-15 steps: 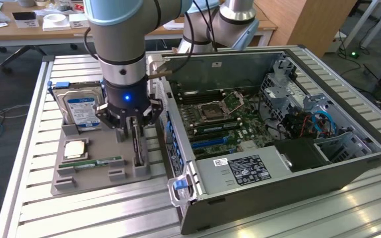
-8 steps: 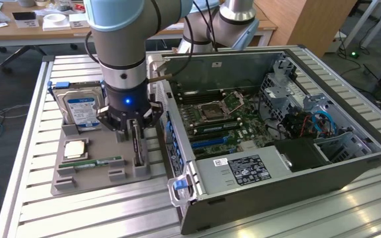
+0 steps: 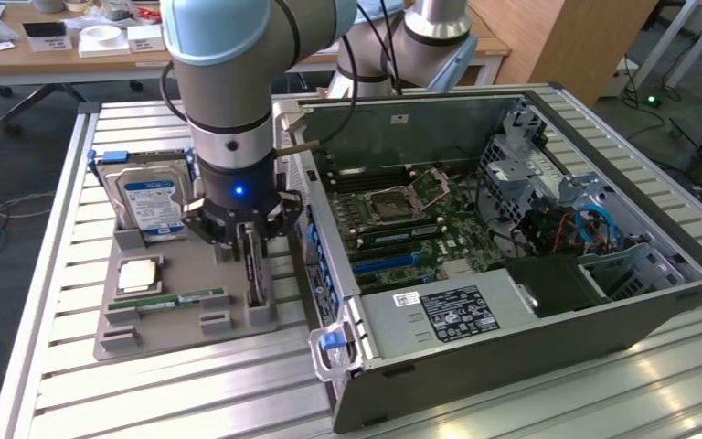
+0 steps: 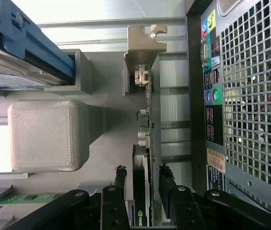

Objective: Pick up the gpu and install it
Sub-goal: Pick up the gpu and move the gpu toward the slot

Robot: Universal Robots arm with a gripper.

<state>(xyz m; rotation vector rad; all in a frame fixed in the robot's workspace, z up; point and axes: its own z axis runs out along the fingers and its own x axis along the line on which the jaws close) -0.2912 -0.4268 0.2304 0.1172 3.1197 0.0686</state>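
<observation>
The gripper (image 4: 143, 175) straddles the gpu (image 4: 140, 196): one finger stands on each side of the card, jaws part open, with a slight gap at both faces, so nothing is held yet. The gpu stands on edge in a slot of the grey holder (image 3: 193, 322) on the tabletop (image 3: 58, 302), just beside the open computer case (image 3: 534, 274). Its metal bracket (image 4: 142, 48) is at the end away from the gripper. We judge the card light and stiff but fragile, with a thin board, exposed components and a bare connector edge. We would clamp across the two flat faces, on the black cover rather than on bare circuitry, using moderate force. The smooth cover may slip, and a skewed grip could tilt the card in its slot.
</observation>
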